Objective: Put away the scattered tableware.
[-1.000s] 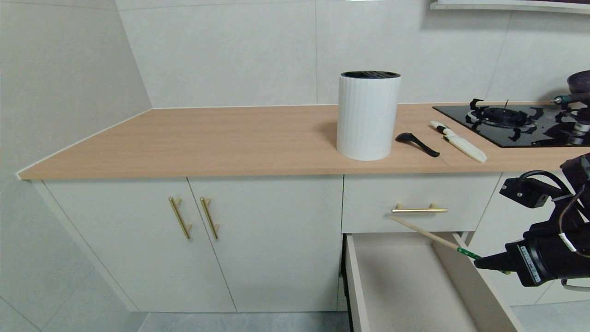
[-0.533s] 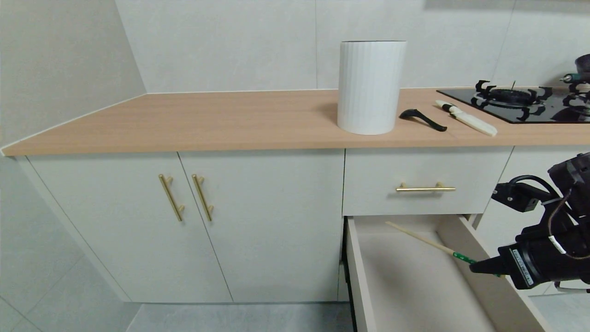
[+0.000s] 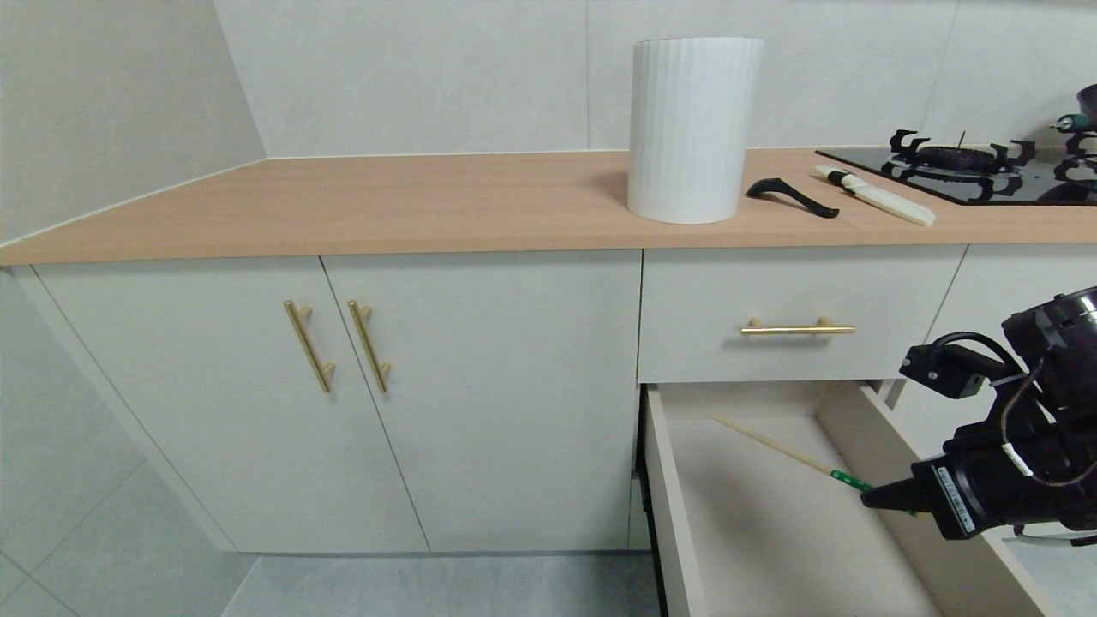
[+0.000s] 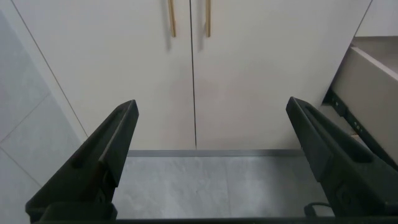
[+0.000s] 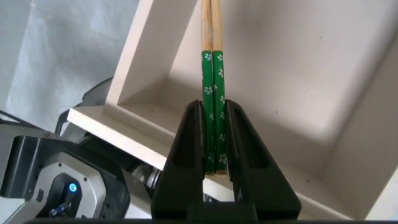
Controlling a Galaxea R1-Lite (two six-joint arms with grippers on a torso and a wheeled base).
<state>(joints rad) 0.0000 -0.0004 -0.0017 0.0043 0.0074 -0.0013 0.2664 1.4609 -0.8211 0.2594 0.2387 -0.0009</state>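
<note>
We are viewing the right end effector [image 3: 867, 499] clamping the chopsticks [image 3: 788, 452], their long axis slanting back-left over the open drawer [image 3: 662, 463], while the left end effector [image 4: 211, 106] is gaping.

Pale wood chopsticks [image 5: 212, 74], green painted ends. Matt wood-grain countertop [image 3: 386, 206]. Smooth gold-toned metal drawer handle [image 3: 797, 328]. Glossy black glass hob [image 3: 986, 180].

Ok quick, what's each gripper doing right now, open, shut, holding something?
Left gripper: open, holding nothing.
Right gripper: closed on the chopsticks.
</note>
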